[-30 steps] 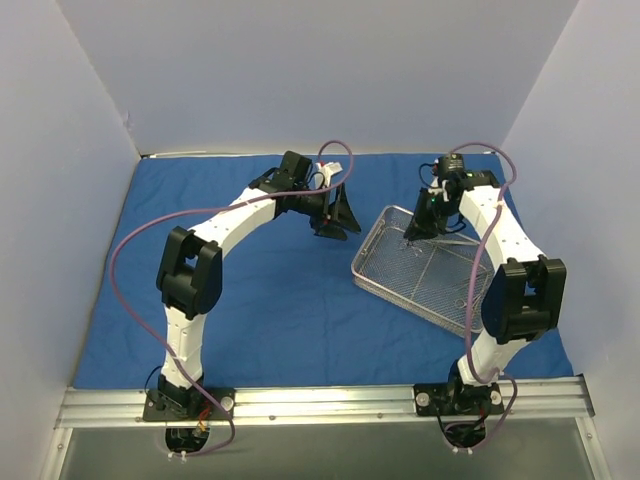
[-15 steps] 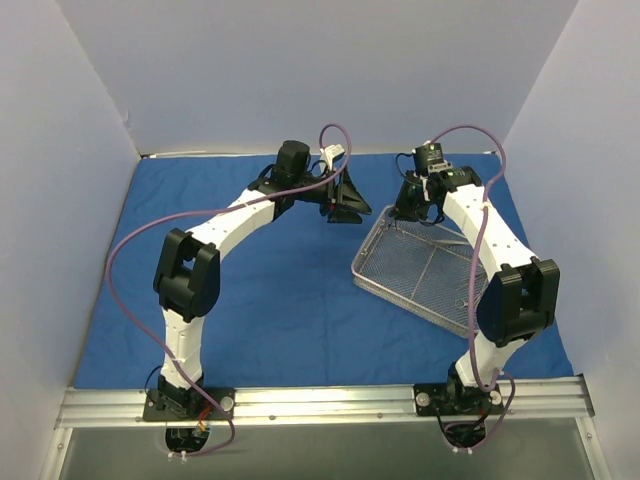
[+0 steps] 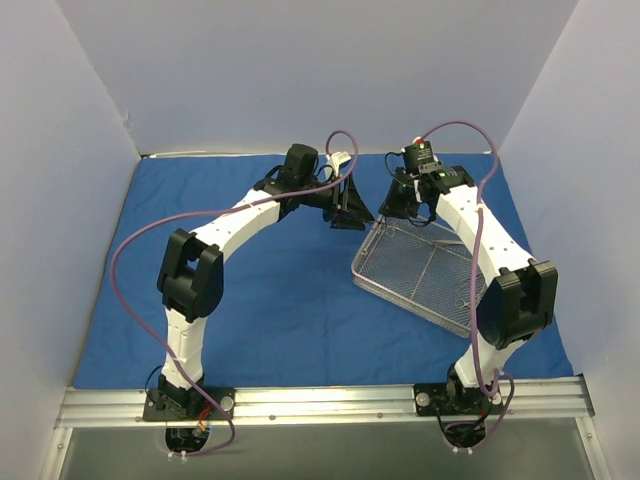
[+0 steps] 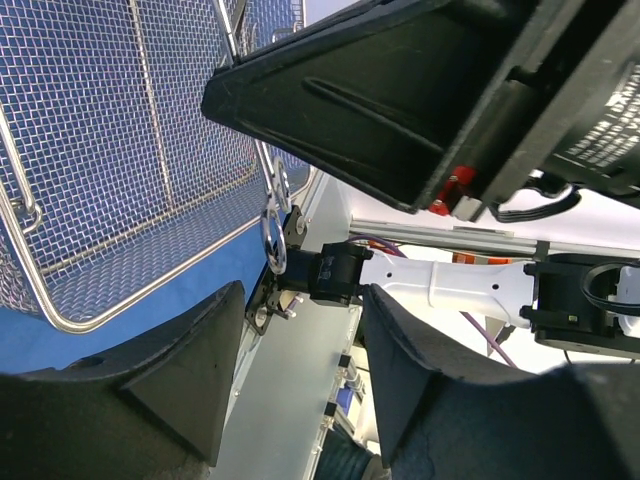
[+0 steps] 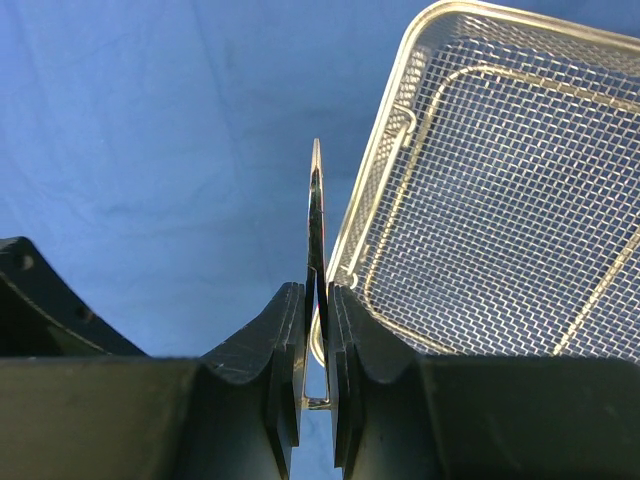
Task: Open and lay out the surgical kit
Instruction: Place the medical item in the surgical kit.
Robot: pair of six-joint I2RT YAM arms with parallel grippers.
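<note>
While your left gripper [image 3: 352, 207] gaped nearby, your right gripper [image 5: 316, 296] clenched an instrument [image 5: 316, 200] just off a corner of the tray [image 5: 500, 200].

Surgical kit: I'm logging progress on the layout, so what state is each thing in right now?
Cloth: spread flat under the tray.
Tray: upright on the cloth, uncovered.
Right gripper: shut on one instrument.
Instrument: pinched edge-on, tip out over the cloth beside the tray.
Left gripper: open, holding nothing.
Other instruments: faint shapes lying at the tray's near end.
</note>
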